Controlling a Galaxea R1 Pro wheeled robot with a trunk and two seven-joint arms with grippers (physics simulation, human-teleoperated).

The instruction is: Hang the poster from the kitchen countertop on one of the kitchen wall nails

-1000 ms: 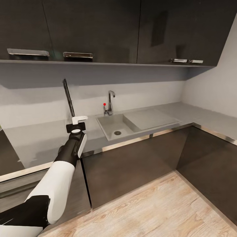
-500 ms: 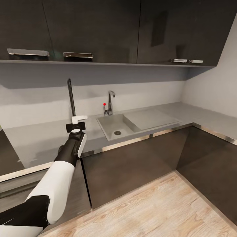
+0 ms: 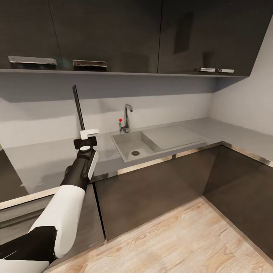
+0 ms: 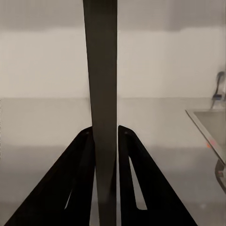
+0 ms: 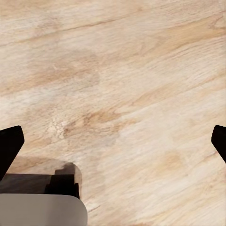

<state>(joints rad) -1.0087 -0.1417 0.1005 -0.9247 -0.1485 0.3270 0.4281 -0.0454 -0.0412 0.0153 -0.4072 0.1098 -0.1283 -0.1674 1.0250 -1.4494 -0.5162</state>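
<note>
Head view: our left gripper (image 3: 88,133) pinches the poster (image 3: 78,107) by its lower edge, edge-on left of the sink (image 3: 133,145); thin, stiff, likely light, prone to swinging. Right gripper (image 5: 113,141) gapes over floor.

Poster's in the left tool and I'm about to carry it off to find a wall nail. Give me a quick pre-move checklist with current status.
1. Grip: left tool has both fingers pressed on the poster, seen edge-on: ok.
2. Lift: poster stands upright, above the kitchen countertop: ok.
3. Clearance overhead: poster's top edge sits below the upper cabinets: ok.
4. Tap stands apart from the poster, to the right: ok.
5. Right tool open over the wood floor, holding nothing: ok.
6. Target nail located: cannot tell.
</note>
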